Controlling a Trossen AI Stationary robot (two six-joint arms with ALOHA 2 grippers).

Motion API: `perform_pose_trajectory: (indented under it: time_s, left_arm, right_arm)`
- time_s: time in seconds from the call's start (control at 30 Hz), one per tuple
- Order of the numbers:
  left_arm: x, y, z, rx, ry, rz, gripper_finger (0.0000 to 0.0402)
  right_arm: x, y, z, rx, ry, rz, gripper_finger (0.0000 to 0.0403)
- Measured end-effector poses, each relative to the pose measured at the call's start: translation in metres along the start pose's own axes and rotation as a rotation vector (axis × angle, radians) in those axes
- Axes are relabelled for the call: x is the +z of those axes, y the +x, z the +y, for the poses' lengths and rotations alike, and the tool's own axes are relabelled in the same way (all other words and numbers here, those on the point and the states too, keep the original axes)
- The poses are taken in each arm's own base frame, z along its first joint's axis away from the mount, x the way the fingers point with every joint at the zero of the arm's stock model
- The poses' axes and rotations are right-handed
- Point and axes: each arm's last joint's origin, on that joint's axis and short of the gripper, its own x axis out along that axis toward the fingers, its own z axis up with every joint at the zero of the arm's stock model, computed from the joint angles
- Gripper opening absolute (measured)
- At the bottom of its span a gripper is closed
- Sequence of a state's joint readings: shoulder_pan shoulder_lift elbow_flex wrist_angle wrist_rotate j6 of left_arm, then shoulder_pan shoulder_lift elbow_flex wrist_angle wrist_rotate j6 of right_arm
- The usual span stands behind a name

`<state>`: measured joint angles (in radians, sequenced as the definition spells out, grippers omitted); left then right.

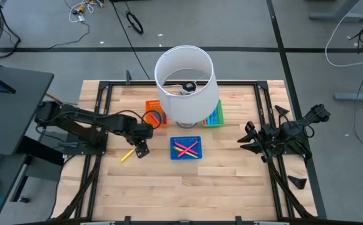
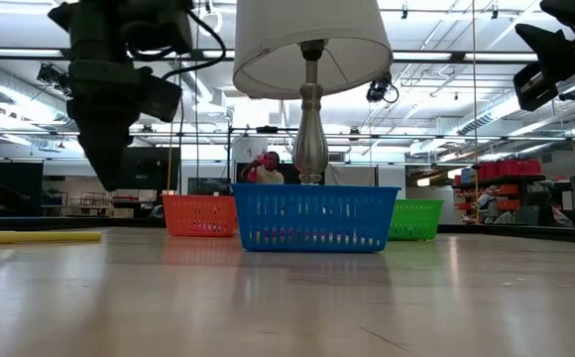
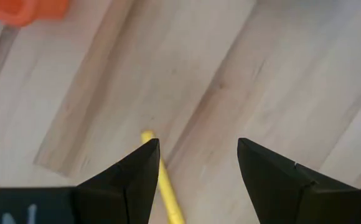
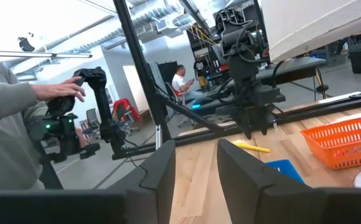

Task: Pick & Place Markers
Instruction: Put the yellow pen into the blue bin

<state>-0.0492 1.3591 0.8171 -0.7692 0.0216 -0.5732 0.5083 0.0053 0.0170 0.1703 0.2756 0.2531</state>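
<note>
Markers at stake: one thin yellow plastic marker (image 1: 127, 155) lies flat on the wooden bench (image 1: 231, 187), under the left claw (image 1: 141, 150), fingers apart. Light, stiff, slick — pinch mid-barrel. Right claw (image 1: 247, 139) waits, parted.

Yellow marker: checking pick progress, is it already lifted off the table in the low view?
No, the yellow marker lies flat on the wooden table, with the left pincer above it.

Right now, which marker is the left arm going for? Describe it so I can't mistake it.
Start at the white lamp mid-table, then the blue tray in front of it. Left of that tray, under the left tool, one yellow marker lies alone on bare wood; the other markers all sit inside the blue, orange and green trays.
</note>
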Motion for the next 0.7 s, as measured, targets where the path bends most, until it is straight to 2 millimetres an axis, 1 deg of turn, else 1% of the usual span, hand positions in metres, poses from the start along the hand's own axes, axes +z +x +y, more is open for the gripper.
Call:
perform_pose_trajectory:
  time_s: [0.17, 0.43, 0.7]
  left_arm:
    - [-0.012, -0.001, 0.014, 0.002, -0.032, -0.009, 0.0223]
    - [-0.033, 0.003, 0.026, 0.004, -0.071, 0.017, 0.0223]
    - [-0.037, 0.007, 0.028, -0.003, -0.075, 0.041, 0.0223]
  right_arm:
    - [0.0, 0.0, 0.0, 0.0, 0.0, 0.0, 0.0119]
    - [0.0, 0.0, 0.0, 0.0, 0.0, 0.0, 0.0119]
    - [0.0, 0.0, 0.0, 0.0, 0.0, 0.0, 0.0119]
